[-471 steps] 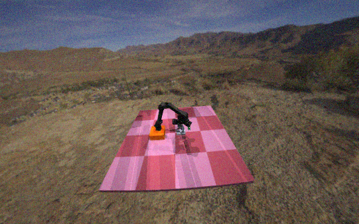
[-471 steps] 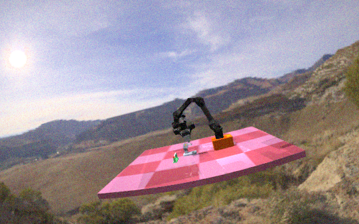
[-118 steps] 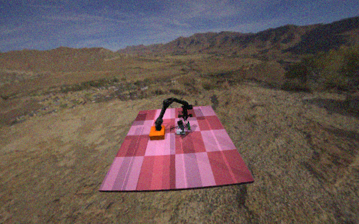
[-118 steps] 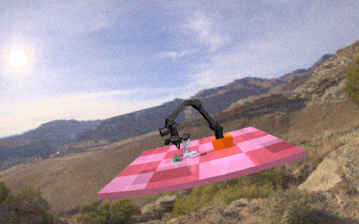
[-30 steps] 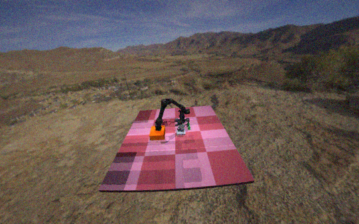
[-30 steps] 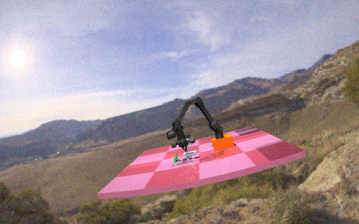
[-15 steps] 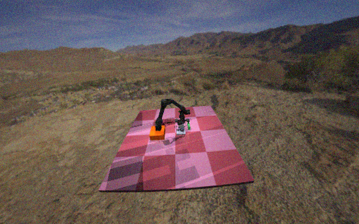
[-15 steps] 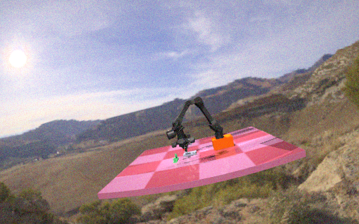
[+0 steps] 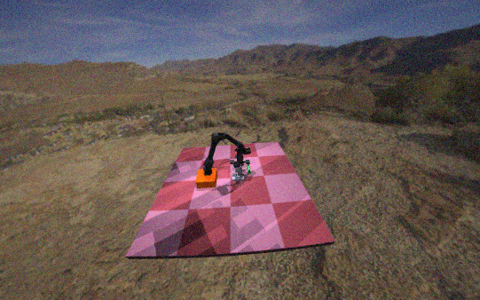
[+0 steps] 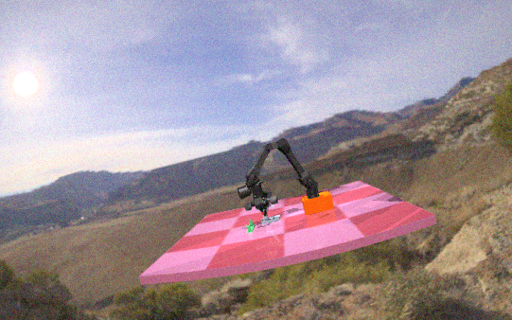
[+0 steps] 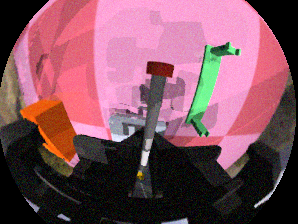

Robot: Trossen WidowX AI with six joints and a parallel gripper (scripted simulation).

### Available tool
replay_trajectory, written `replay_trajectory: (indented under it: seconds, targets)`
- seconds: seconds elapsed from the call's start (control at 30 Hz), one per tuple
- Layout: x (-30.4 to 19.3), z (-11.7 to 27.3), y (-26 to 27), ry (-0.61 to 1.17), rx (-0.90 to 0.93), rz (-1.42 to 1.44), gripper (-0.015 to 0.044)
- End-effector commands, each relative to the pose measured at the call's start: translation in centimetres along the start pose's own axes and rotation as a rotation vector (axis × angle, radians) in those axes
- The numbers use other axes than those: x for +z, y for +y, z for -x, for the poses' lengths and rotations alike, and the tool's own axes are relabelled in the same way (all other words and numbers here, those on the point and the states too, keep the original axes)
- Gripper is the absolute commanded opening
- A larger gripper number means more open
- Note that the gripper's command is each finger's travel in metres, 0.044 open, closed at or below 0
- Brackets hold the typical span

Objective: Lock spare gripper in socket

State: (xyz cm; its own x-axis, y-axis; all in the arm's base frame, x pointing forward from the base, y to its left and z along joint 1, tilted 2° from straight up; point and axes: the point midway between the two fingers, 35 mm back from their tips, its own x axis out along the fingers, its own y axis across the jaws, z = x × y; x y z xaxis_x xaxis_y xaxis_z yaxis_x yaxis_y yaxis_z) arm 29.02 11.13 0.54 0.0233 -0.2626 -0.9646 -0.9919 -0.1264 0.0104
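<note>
My gripper [image 9: 239, 169] [image 10: 265, 214] [image 11: 147, 129] is shut on the lock pin [image 11: 154, 100], a grey rod with a dark red head. The fingers are low, over or just beside the pale grey mount [image 9: 238, 177] [image 10: 272, 219] [image 11: 120, 121]. The socket is hidden behind the pin and fingers, so I cannot tell whether the pin's lower end is in it. A green piece with a prong at each end [image 9: 248, 169] [image 10: 251, 226] [image 11: 206, 87], seemingly the spare gripper, stands close beside the mount, apart from my fingers.
The orange base block [image 9: 206, 178] [image 10: 318, 204] [image 11: 55, 125] carries the arm, on the other side of the mount from the green piece. All stand on a pink and red checkered board [image 9: 290, 188] [image 10: 251, 251], with patchy shadows.
</note>
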Motion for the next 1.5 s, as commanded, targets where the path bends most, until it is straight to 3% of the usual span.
replay_trajectory:
  seconds: [0.0,0.53,0.8,1.47]
  targets:
    - [-0.4,0.0,-0.1,-0.001,-0.002,0.002,0.0]
    - [-1.1,-0.2,-0.1,-0.002,0.003,0.004,0.0]
    - [-1.0,-0.2,0.0,-0.001,0.007,0.0,0.02]
    - [0.3,2.5,0.6,0.009,0.029,0.012,0.02]
